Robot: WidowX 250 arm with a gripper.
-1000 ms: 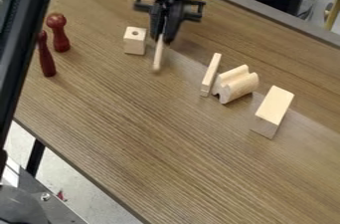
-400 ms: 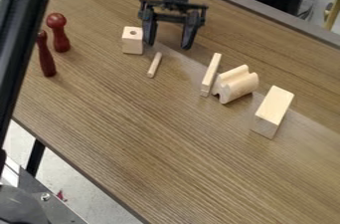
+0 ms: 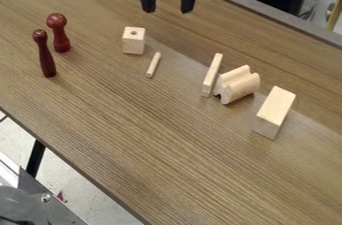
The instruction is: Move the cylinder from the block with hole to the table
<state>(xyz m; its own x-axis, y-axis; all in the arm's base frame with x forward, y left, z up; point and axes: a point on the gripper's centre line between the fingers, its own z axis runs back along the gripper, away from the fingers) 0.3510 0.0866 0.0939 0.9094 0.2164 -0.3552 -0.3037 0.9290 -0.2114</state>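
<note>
One black two-finger gripper (image 3: 167, 11), at the camera view's top edge: fingers spread wide, nothing held between them, raised off the work.

One slim, pale wooden cylinder (image 3: 153, 65): lying on its side on the brown wood-grain table (image 3: 167, 139), below the gripper in the view and slightly to its left. Long axis runs obliquely, upper end leaning toward the gripper's side, lower end pointing away.

One pale wooden block with a round hole in its top (image 3: 133, 44): upright, up and to the left of the cylinder, near but apart from it; hole unfilled.

Assessment: transfer looks complete. With the cylinder clear of both block and fingers, the coming move should need only withdrawal, no regrasp.
</note>
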